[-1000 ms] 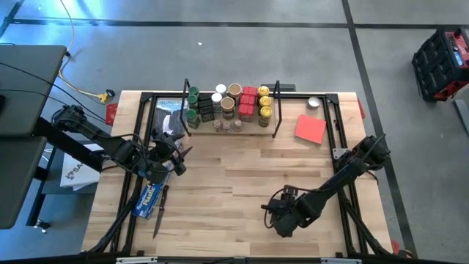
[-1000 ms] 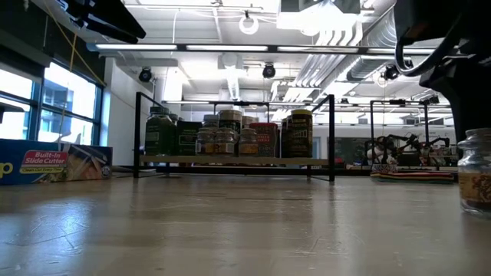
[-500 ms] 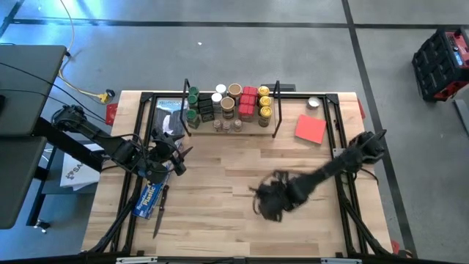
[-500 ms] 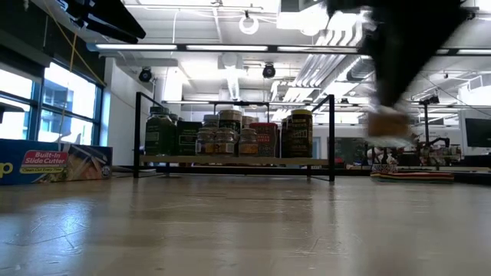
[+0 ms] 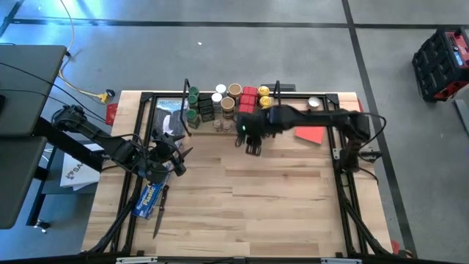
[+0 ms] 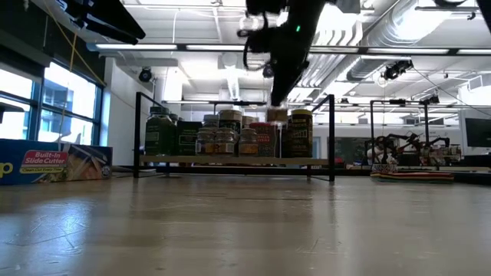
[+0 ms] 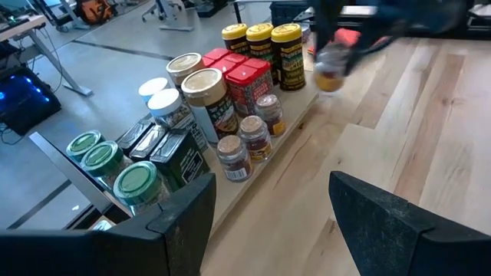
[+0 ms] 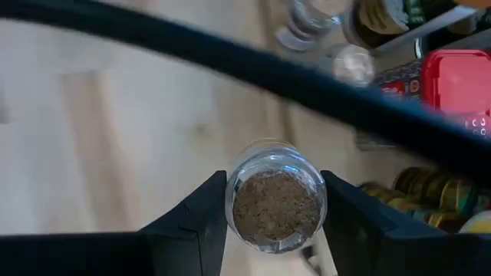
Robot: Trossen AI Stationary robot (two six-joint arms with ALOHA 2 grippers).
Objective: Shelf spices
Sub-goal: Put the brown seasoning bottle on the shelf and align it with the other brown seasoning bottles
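The shelf, a black wire rack with a wooden board, stands at the table's far edge and holds many spices: green-, white-, tan- and yellow-lidded jars, red tins and tiny clear jars. My right gripper hangs just in front of the shelf's right half. It is shut on a tiny clear jar of brown spice, which also shows as a blur in the left wrist view. My left gripper waits open at the table's left, with nothing between its fingers. My right gripper pinches the tiny jar's round side wall between its two fingers, one on each side. The fingers come from above and slant steeply down. The jar is lifted clear of the table, in front of the shelf at about the height of the jar tops.
A long blue plastic-wrap box lies at the near left by my left arm. A flat red card and a small round tin lie right of the shelf. Bare wood stretches across the table's middle and near side.
My right gripper has taken the tiny clear jar from the near right of the table and lifted it clear. It then swung fast toward the far edge and leftward to the shelf's front. The arm now reaches across the red card.
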